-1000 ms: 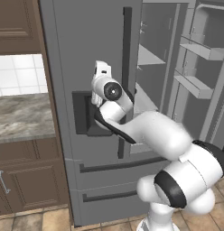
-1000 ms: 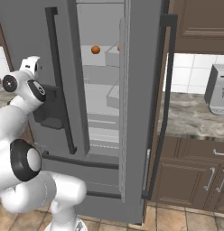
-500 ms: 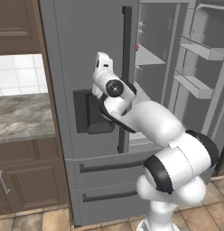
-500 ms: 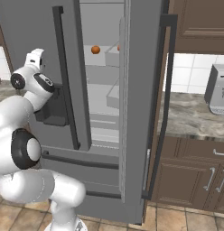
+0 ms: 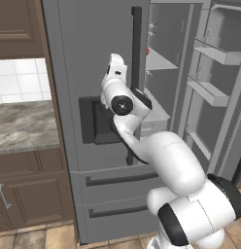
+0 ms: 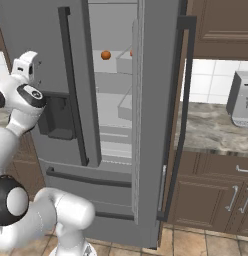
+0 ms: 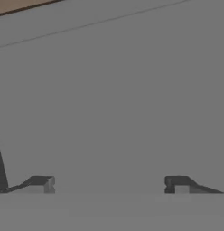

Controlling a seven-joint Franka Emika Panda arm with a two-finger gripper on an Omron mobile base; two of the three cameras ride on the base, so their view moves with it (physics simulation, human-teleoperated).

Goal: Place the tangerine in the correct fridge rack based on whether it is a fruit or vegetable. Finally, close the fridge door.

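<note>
A: Kitchen, French-door fridge: status of the tangerine (image 6: 106, 55)?
B: Resting on the fridge rack (image 6: 112, 68), behind the ajar fridge door (image 6: 158, 100).
A: End effector (image 7: 110, 184)?
B: Released, fingers spread, nothing held.

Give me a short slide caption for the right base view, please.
Tangerine resting on the fridge rack, the fridge door standing open beside it.

Matt grey fridge, glossy robot, wood and stone around

The fridge door (image 6: 151, 100) looks like smooth matt grey metal with a dark bar handle (image 6: 182, 125); the tangerine (image 6: 105, 55) is smooth; at 9 o'clock the table (image 5: 23, 126) is mottled stone over brown wood cabinets (image 5: 30, 194).
</note>
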